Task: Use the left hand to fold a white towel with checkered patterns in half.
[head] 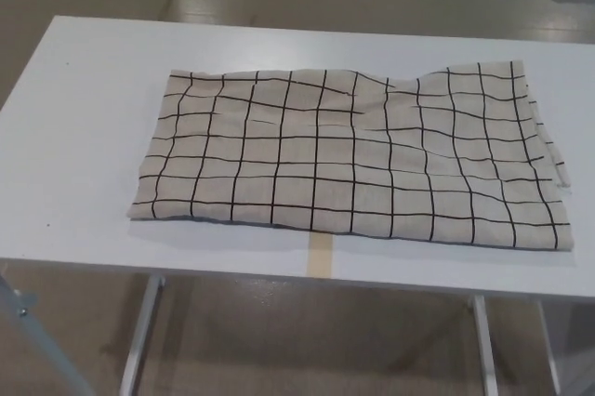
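A white towel (353, 156) with a black checkered grid lies flat on the white table (84, 126), spread from the middle toward the right side. Its far edge is slightly rumpled near the right, and layered edges show along its right side. Neither of my hands shows in the head view.
A strip of tan tape (320, 254) sticks out from under the towel's near edge at the table's front. White table legs (141, 331) stand below the front edge. Grey floor lies beyond the table's far edge.
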